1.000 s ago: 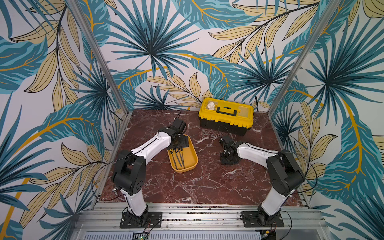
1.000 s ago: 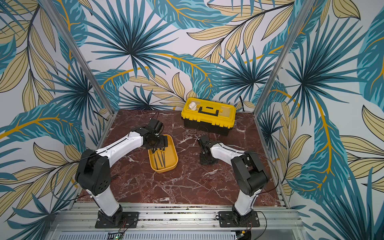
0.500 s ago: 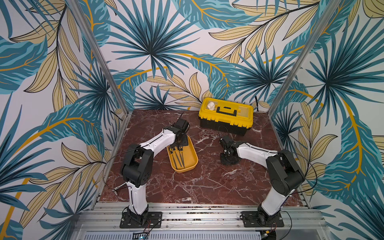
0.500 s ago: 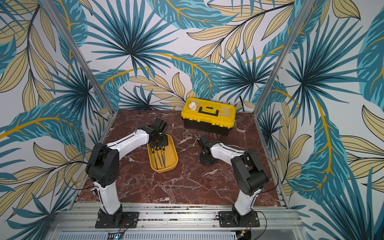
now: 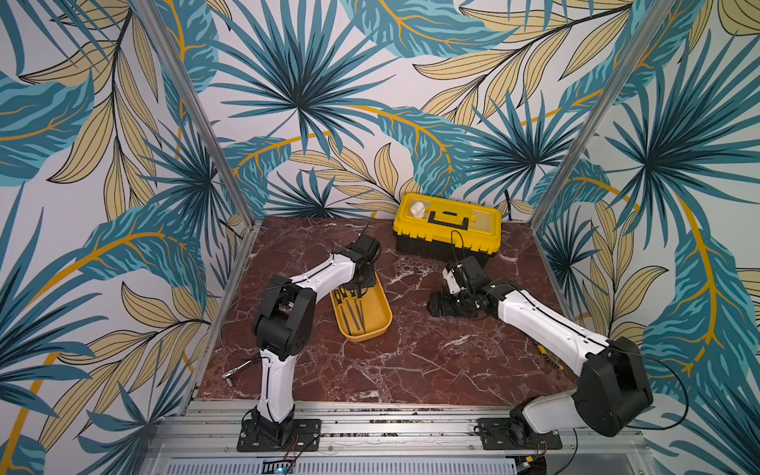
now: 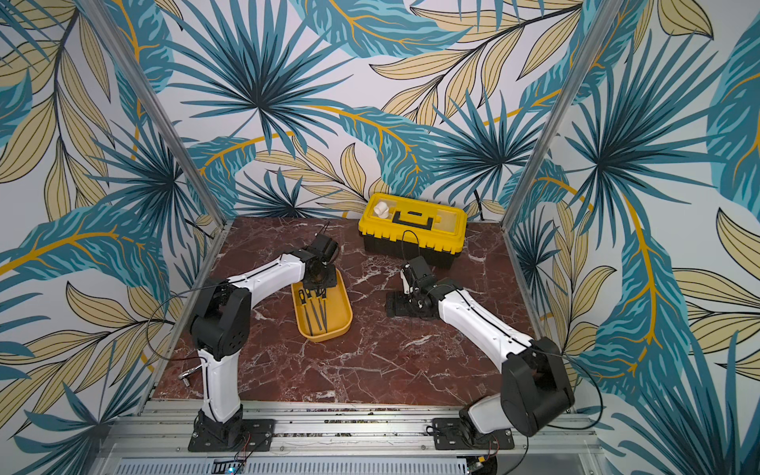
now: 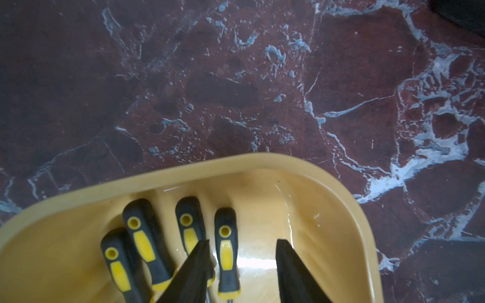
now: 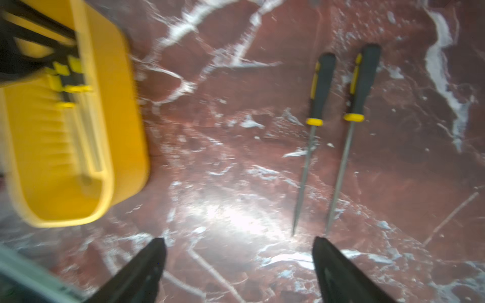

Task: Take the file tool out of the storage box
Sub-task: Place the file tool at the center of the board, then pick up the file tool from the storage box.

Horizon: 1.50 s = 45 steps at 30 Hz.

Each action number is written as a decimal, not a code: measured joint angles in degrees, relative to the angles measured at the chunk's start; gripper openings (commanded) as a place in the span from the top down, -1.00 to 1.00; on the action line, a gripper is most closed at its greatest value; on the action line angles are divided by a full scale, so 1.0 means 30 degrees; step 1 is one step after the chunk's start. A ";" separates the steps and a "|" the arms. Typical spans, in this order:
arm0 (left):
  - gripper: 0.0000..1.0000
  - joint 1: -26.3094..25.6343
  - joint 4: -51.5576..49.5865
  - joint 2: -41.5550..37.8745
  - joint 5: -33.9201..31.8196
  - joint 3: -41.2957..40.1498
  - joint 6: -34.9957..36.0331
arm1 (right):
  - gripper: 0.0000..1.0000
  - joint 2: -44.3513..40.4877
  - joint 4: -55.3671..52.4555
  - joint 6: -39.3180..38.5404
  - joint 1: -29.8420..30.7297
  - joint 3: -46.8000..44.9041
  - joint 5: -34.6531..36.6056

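Left arm has folded its elbow in closer to the storage box than a second ago, its jaws have narrowed, and the right arm's jaws have sprung wide. Now the left gripper hangs over the end of the storage box nearest the black-and-yellow toolbox. Its jaws are still apart, closed on nothing. The file tool lies flat on the box floor with its black-and-yellow handle right between those jaws. One jaw tip sits hard against the handle's side, while bare box floor shows between the handle and the other tip. Three more files lie alongside it inside the box, with all four handle ends up against the same rounded end wall. In both top views their thin blades run toward the box's opposite end. The right gripper sits low over the counter, off to the side of the storage box and clear of it. Its jaws gape open with only marble between them. Two files lie side by side on the counter, outside the box and well apart from it. Their points almost reach one of the right jaw tips. The box itself is smeared with blur in the right wrist view.
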 measured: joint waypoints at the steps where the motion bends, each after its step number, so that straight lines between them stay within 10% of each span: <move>1: 0.13 -0.0022 0.0000 0.0087 -0.0022 0.0015 -0.0029 | -0.99 -0.0386 0.0015 0.0036 0.0000 -0.0036 -0.0393; 17: 0.21 -0.0168 -0.0605 0.1180 -0.0940 0.0670 -0.0743 | -0.99 -0.3300 0.0619 0.0590 0.0000 -0.0080 -0.5865; 45: 0.67 -0.0160 0.0561 0.0743 0.1166 0.0197 -0.0714 | -0.83 -0.3978 0.2820 0.2018 0.0007 -0.1610 -0.7191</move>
